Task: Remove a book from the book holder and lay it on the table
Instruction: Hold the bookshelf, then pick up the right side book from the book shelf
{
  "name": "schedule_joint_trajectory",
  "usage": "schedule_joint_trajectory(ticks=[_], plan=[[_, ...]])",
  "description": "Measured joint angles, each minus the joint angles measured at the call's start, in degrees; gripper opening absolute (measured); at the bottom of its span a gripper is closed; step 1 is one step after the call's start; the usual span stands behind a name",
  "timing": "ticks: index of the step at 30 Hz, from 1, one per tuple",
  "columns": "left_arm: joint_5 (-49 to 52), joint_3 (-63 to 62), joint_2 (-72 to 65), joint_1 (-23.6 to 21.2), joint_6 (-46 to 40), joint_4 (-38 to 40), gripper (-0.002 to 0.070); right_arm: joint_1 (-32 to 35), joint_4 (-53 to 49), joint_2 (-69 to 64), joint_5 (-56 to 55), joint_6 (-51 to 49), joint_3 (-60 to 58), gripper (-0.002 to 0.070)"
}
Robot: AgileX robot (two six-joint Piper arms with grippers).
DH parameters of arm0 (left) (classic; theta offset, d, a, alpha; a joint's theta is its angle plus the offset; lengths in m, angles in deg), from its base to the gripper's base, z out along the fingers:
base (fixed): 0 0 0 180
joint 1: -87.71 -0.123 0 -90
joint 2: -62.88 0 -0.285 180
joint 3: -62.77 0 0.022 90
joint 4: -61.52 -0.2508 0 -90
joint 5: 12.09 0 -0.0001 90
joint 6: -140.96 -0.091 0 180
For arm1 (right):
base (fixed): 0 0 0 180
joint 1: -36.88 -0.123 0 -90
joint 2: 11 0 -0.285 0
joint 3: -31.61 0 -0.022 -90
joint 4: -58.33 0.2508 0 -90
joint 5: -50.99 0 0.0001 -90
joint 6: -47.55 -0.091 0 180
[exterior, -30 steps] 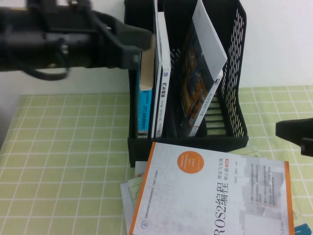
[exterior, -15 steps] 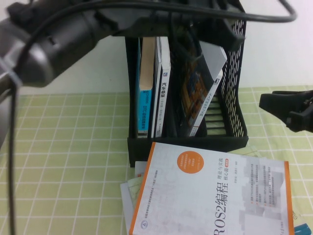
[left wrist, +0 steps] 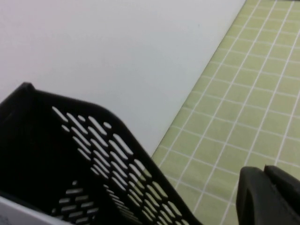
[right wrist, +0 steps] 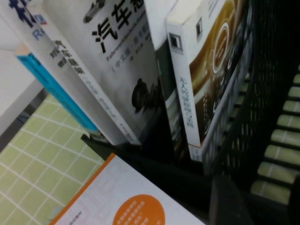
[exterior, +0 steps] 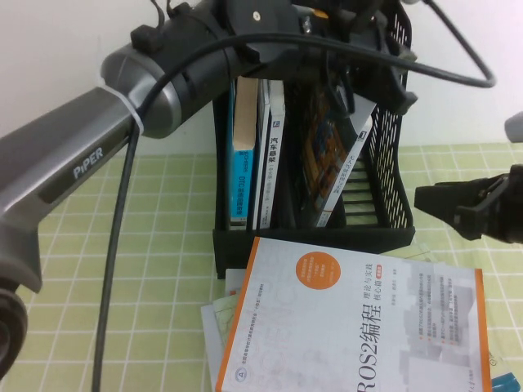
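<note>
White orange-edged ROS2 book [exterior: 351, 322] flat at lower centre over loose papers, cut off below, right gripper [exterior: 425, 201] at right edge, fingers unreadable, tall black perforated plastic book holder [exterior: 392, 147] upper centre on green gridded table [exterior: 122, 245], thick dark-and-pale tech-graphic book [exterior: 327, 155] leaning in its right slot, two upright books left of it, left gripper [exterior: 372, 49] over the holder's top, grip state hidden.

left arm [exterior: 122, 122] swung in across upper left, now reaching over top of book holder [exterior: 384, 163]; left claw [exterior: 372, 49] moved from left of rack to above its right compartment, over book [exterior: 331, 155]. book's pale top corner, earlier in plain sight, now hidden behind claw. right claw [exterior: 445, 204] crept inward from right edge toward rack, more of it in view, well above worktop [exterior: 122, 245].
</note>
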Motion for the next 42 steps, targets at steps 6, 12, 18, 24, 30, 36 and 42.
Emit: schedule_joint_trajectory(ticks=[6, 12, 18, 24, 30, 36, 42], plan=[[3.1, 0.0, 0.7, -2.9, 0.4, -2.2, -0.0003, 0.0, 0.0, -2.9, 5.1, 6.5, 0.9, 0.0288], [6.2, 0.0, 2.5, -5.3, 3.4, -5.3, -0.0003, -0.5, 0.0, -7.5, 7.7, 7.5, 5.9, 0.0343], [6.7, -0.4, 2.5, -5.8, 5.9, -7.5, -0.0003, -6.3, 0.0, -12.6, 3.0, 7.3, 12.7, 0.0361], [6.7, -0.4, 2.5, -5.8, 6.3, -7.9, -0.0003, -11.3, 0.1, -16.4, -4.5, 5.3, 17.5, 0.0365], [6.7, -0.4, 2.5, -5.9, 7.6, -7.9, -0.0003, -13.0, 0.3, -21.0, -10.7, 1.9, 22.4, 0.0365], [7.2, -0.5, 2.6, -5.9, 7.8, -8.6, -0.0003, -13.0, 0.4, -25.1, -11.4, 1.6, 28.1, 0.0246], [13.4, -0.5, 5.2, -7.1, 9.8, -9.9, -0.0003, -13.0, 0.0, -23.6, -10.4, 1.7, 28.5, 0.0118]])
